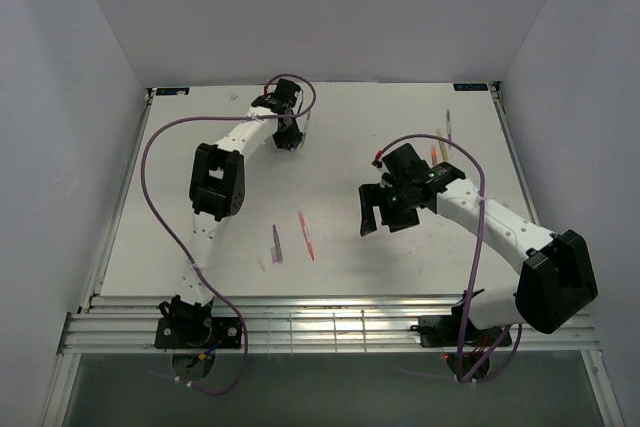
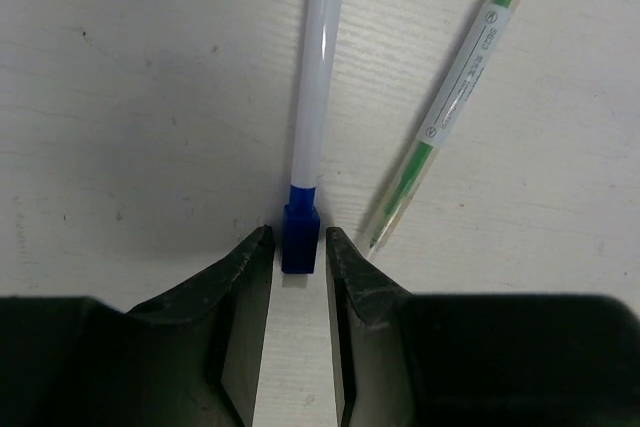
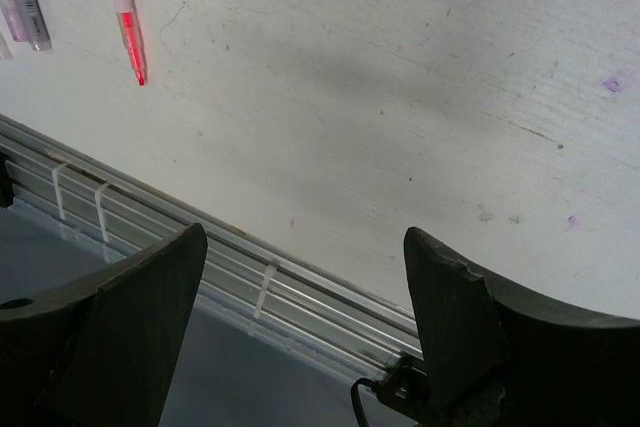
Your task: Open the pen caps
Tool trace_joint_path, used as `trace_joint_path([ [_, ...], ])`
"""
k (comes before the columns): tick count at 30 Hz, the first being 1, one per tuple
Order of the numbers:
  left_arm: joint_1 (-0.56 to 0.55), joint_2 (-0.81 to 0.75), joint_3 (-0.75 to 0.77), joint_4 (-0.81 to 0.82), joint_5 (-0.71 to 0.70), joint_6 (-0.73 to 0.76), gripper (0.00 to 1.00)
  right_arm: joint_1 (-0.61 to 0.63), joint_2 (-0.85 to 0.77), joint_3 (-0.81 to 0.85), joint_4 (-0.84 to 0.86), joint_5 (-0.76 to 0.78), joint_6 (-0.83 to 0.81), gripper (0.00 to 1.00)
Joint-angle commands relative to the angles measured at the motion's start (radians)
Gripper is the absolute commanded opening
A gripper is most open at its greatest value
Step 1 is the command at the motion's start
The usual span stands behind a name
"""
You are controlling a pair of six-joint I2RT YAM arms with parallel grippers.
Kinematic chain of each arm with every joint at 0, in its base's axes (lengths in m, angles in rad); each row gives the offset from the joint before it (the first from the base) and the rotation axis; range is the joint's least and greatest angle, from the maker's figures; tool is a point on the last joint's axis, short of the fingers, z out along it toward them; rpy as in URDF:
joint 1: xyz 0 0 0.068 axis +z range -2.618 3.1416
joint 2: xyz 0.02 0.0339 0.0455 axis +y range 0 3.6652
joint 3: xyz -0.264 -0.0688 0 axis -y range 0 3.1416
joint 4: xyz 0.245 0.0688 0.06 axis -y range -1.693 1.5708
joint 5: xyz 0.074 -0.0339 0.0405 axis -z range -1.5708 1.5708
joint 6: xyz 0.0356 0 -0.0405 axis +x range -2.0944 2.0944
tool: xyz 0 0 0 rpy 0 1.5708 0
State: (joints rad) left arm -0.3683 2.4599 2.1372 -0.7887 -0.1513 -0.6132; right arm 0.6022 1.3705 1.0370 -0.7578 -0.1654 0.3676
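Straddling blue pen cap (image 2: 300,242) with left gripper (image 2: 298,234), narrowly parted (slim gap each side); right gripper (image 3: 305,235) spread wide, empty

The left arm (image 1: 240,137) stretches to the far side, left gripper (image 2: 298,237) pointing down, jaws narrowly parted. The right arm (image 1: 490,222) folds inward. The right gripper (image 3: 300,257) hangs tilted, jaws spread wide.

Bright, even light; foreground seems slightly soft
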Motion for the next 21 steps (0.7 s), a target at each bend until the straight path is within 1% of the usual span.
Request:
trace_joint_path([
  [1, 0.008, 0.065, 0.039, -0.044, -0.025, 0.024, 0.39, -0.002, -0.039, -0.012, 0.005, 0.003, 0.013, 0.85],
  [4, 0.009, 0.083, 0.062, -0.047, -0.022, 0.038, 0.38, -0.004, -0.051, -0.018, 0.002, 0.003, 0.017, 0.85],
  [5, 0.009, 0.086, 0.069, -0.049, -0.021, 0.043, 0.36, -0.005, -0.053, -0.022, 0.002, 0.003, 0.021, 0.85],
  [7, 0.009, 0.086, 0.066, -0.047, -0.016, 0.047, 0.29, -0.005, -0.054, -0.022, 0.0, 0.006, 0.021, 0.85],
  [8, 0.009, 0.08, 0.056, -0.047, -0.011, 0.049, 0.22, -0.005, -0.056, -0.02, 0.0, 0.007, 0.022, 0.85],
  [10, 0.009, 0.067, 0.038, -0.044, -0.007, 0.047, 0.16, -0.005, -0.048, -0.012, -0.002, 0.004, 0.021, 0.85],
  [11, 0.009, 0.05, 0.023, -0.044, -0.007, 0.047, 0.11, -0.004, -0.045, -0.009, -0.002, 0.004, 0.021, 0.85],
  [13, 0.009, 0.024, 0.006, -0.046, -0.014, 0.046, 0.05, -0.004, -0.028, 0.012, 0.0, 0.001, 0.017, 0.85],
  [15, 0.009, -0.039, -0.022, -0.044, -0.039, 0.03, 0.0, -0.005, -0.011, 0.031, 0.003, -0.005, 0.01, 0.85],
  [17, 0.009, -0.094, -0.042, -0.04, -0.039, 0.017, 0.0, -0.005, -0.001, 0.061, 0.008, -0.019, -0.01, 0.86],
  [18, 0.009, -0.157, -0.059, -0.04, -0.028, 0.012, 0.0, -0.005, 0.012, 0.07, 0.015, -0.028, -0.016, 0.87],
  [20, 0.008, -0.231, -0.094, -0.04, -0.022, -0.005, 0.0, -0.004, 0.033, 0.101, 0.018, -0.054, -0.033, 0.88],
  [21, 0.008, -0.316, -0.152, -0.037, 0.01, -0.019, 0.0, -0.005, 0.062, 0.116, 0.015, -0.06, -0.035, 0.87],
])
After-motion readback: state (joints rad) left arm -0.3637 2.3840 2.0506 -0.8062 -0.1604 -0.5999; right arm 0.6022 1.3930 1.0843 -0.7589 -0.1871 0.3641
